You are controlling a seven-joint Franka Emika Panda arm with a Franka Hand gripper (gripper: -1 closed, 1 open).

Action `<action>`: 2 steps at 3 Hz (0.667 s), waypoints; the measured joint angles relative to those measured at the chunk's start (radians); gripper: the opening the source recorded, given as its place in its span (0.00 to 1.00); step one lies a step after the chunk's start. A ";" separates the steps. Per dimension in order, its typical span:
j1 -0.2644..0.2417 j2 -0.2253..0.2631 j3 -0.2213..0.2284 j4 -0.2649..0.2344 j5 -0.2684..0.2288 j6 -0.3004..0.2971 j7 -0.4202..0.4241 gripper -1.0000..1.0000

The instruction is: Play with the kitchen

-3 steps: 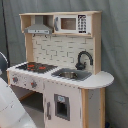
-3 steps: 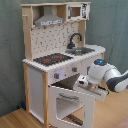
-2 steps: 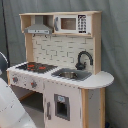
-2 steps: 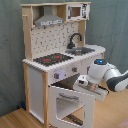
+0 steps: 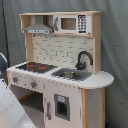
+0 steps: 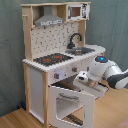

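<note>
Now the arm (image 6: 107, 72) meets the kitchen (image 6: 55, 55).
Its oven door (image 6: 72, 102) hangs open; the claw (image 6: 82, 79) sits above it, grip unclear.

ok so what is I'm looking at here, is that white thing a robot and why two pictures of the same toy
Yes. The white jointed machine in the second exterior view is a robot arm. Its gripper is by the oven door, which hangs open; whether the jaws grip anything is unclear. The toy is a play kitchen with a hob, sink, black faucet, hood and microwave. Two fixed cameras off the arm film it from different sides. The first exterior view shows only a white part of the arm at the first exterior view's lower left.
</note>
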 joint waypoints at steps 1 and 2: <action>0.052 -0.016 -0.067 0.000 -0.055 -0.017 0.036 1.00; 0.111 -0.041 -0.139 0.000 -0.110 -0.043 0.070 1.00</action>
